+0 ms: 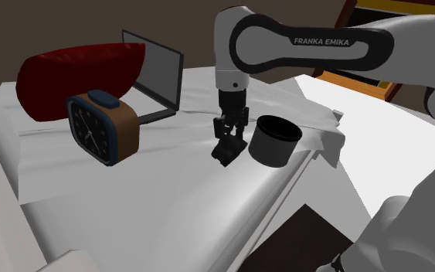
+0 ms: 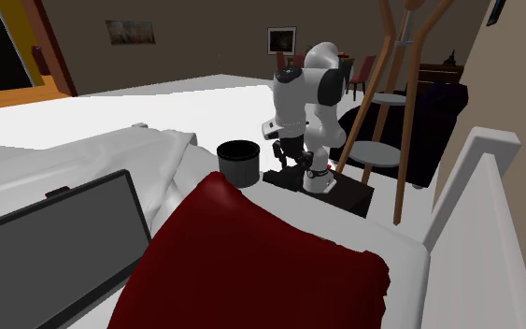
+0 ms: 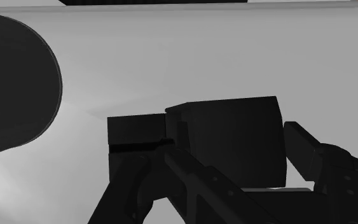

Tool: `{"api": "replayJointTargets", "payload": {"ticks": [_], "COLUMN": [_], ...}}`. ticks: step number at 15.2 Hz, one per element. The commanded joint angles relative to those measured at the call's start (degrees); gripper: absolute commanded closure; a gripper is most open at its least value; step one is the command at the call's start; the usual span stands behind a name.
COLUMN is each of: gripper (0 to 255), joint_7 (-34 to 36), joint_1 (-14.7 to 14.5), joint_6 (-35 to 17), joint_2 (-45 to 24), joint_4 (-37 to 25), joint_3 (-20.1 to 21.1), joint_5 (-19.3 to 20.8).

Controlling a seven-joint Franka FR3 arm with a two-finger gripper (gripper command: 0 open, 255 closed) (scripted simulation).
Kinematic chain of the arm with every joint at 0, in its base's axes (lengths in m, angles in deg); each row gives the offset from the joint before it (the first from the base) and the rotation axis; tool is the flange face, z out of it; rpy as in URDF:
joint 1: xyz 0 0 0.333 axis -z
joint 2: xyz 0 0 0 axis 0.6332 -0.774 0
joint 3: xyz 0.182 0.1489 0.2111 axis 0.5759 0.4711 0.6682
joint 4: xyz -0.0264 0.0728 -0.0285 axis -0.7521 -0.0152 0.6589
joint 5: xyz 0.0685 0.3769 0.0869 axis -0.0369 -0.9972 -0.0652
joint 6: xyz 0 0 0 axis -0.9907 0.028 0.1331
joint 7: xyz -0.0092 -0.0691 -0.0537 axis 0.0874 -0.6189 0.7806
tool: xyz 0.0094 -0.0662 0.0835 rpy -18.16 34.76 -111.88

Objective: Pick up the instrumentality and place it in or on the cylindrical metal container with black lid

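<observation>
Red pillow (image 1: 69,73): farthest towards the shoulder view's left on my screen, lying at the back of the bed, behind the clock.
Clock (image 1: 100,127): a dark dial in a brown case with a blue top, standing on the white sheet (image 1: 169,201) just in front of the pillow.
Laptop (image 1: 158,73): open, its grey screen facing the arm, standing behind the clock and next to the pillow.
Arm (image 1: 300,42): I see it come in from the shoulder view's right and bend straight down over the middle of the sheet.
Gripper (image 1: 229,143): pointing down, low over the sheet, between the laptop and the container.
Fingers: narrow. In the wrist view I read them as clasped on the two sides of the black blocky object (image 1: 224,154), one on each flank.
Black blocky object, position: at the fingertips, right down at the sheet. I cannot tell whether it is touching the cloth or is just off it. It is near the container but outside it.
Black cylindrical container (image 1: 275,141): upright with its top open, near the sheet's edge on the shoulder view's right of the gripper. It is apart from both the fingers and the object.
</observation>
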Motion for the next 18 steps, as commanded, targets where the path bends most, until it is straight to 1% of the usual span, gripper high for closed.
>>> {"api": "replayJointTargets", "payload": {"ticks": [1, 10, 18], "gripper": [255, 255, 255], "joint_7": [-0.01, 0.25, 0.69], "joint_1": [0.02, -0.06, -0.27], "joint_6": [1.64, 8.84, 15.66], "joint_2": [0.11, -0.95, -3.02], "joint_4": [-1.54, -9.77, -18.61], "joint_3": [-0.02, 0.05, 0.23], "joint_5": [-0.01, 0.17, 0.54]}}
